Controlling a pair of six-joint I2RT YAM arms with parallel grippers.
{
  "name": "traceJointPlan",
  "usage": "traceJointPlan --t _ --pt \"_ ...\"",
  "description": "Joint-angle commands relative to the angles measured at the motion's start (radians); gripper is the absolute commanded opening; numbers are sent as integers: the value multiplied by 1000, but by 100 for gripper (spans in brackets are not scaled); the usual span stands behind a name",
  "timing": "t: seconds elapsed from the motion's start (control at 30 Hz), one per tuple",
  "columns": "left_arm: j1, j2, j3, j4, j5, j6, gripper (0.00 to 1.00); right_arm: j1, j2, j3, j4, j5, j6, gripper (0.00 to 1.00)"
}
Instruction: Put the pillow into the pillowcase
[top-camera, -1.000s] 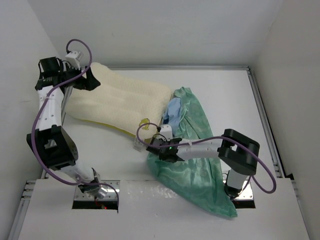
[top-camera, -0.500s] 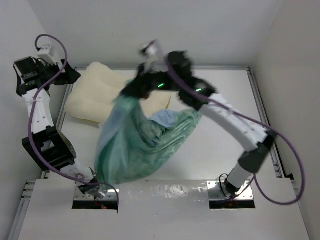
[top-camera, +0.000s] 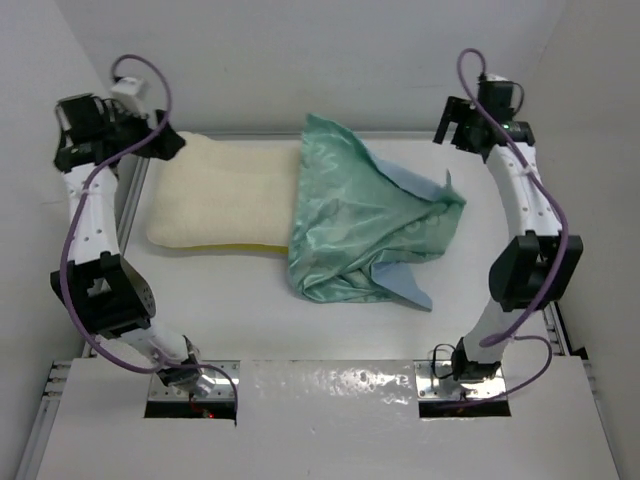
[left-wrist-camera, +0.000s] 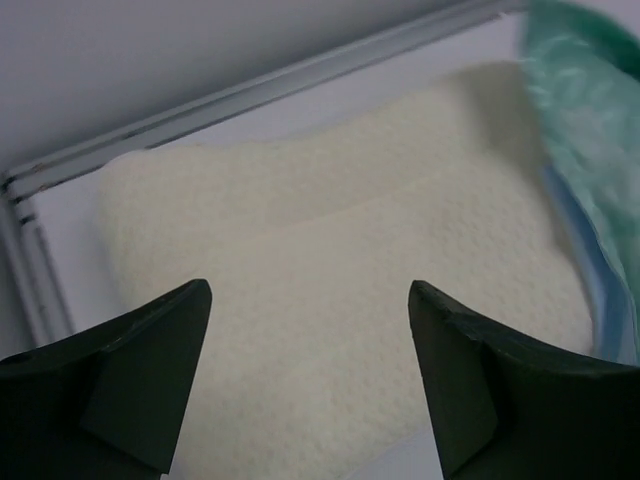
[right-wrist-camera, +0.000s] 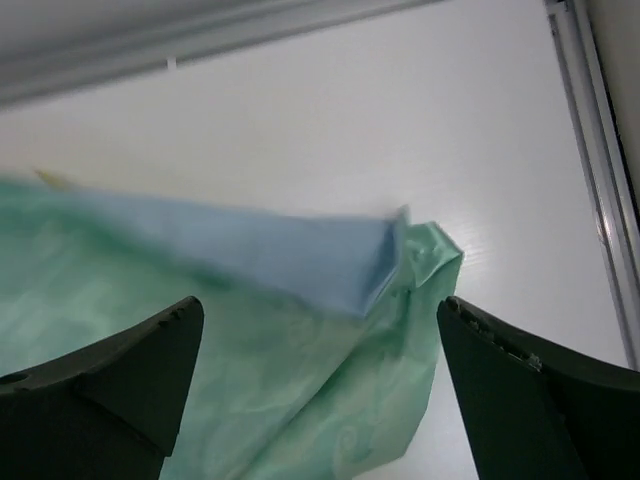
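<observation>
The cream-white pillow (top-camera: 220, 200) lies across the far left of the table. The teal pillowcase (top-camera: 360, 215) lies crumpled in the middle, its left part draped over the pillow's right end, with some light blue showing at its right and front. My left gripper (top-camera: 168, 146) hovers open above the pillow's (left-wrist-camera: 330, 260) left end with nothing between its fingers; the pillowcase (left-wrist-camera: 590, 120) shows at the right edge. My right gripper (top-camera: 452, 128) is raised at the far right, open and empty, above the pillowcase's (right-wrist-camera: 300, 340) right corner.
A metal rail (top-camera: 420, 134) runs along the table's far edge, and another (right-wrist-camera: 590, 120) along the right side. White walls close in the back and both sides. Bare white tabletop (top-camera: 250, 310) lies in front of the pillow.
My right gripper swung the pillowcase from the front right up and across, let it go over the pillow's right end, opened and withdrew to the far right. The left gripper stayed open.
</observation>
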Motion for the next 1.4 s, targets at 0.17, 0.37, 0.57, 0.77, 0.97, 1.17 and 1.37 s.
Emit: traceJointPlan --t 0.17,0.37,0.57,0.77,0.97,1.17,1.37 --pt "-338 90 33 -311 19 324 80 450 -235 -296 188 -49 -208 16" --pt "-325 55 -39 -190 4 209 80 712 -220 -406 387 -11 -32 75" --pt "-280 15 -96 -156 -72 153 81 934 34 -230 267 302 97 84" --pt "-220 1 -142 -167 -46 139 81 1018 189 -181 217 650 209 79" --pt "-206 -4 -137 -199 -13 166 81 1020 211 -194 199 739 235 67" --pt "-205 4 -134 -193 10 153 81 1012 196 -254 230 695 226 0" --pt "-205 6 -125 -219 48 176 75 928 83 -240 278 580 171 0"
